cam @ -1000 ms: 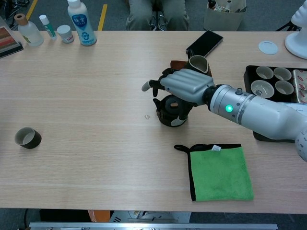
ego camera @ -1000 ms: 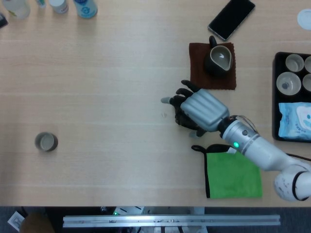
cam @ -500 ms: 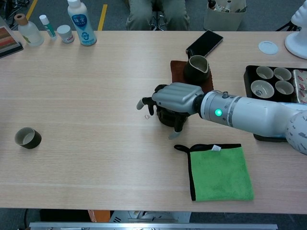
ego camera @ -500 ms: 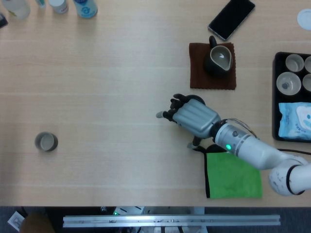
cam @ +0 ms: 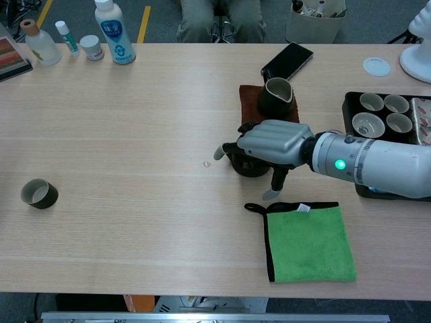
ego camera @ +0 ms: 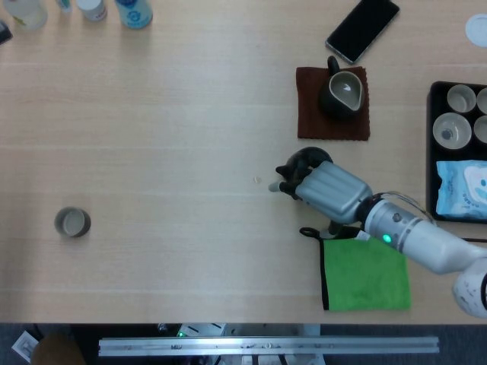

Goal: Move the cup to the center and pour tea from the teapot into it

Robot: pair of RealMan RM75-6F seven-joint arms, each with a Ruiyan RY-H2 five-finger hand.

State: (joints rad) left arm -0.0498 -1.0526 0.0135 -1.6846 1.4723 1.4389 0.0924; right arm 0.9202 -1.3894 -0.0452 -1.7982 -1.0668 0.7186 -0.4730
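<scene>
Pale wood makes up your table (ego camera: 167,114), with bottles (cam: 113,30) lined along its far left corner. Near the left edge, well apart from everything else, the cup (ego camera: 72,222) stands upright and alone. Moving right past the middle, your right hand (ego camera: 327,190) lies over the dark teapot (ego camera: 304,161), which sits on the bare wood just right of centre; the fingers (cam: 276,180) drape down around the pot's body, one reaching toward the table on the near side, but you cannot tell from either view whether they truly clamp it or only rest against it. Just in front of the hand lies the green cloth (cam: 308,241), flat, its black loop pointing left. Behind the teapot, a brown mat (ego camera: 332,105) carries a dark pitcher (ego camera: 342,90), and a black phone (ego camera: 363,27) lies beyond that. At the far right, a black tray (ego camera: 435,152) holds several small pale cups (ego camera: 450,131) and a blue packet (ego camera: 463,190). Your left hand shows in neither view.
</scene>
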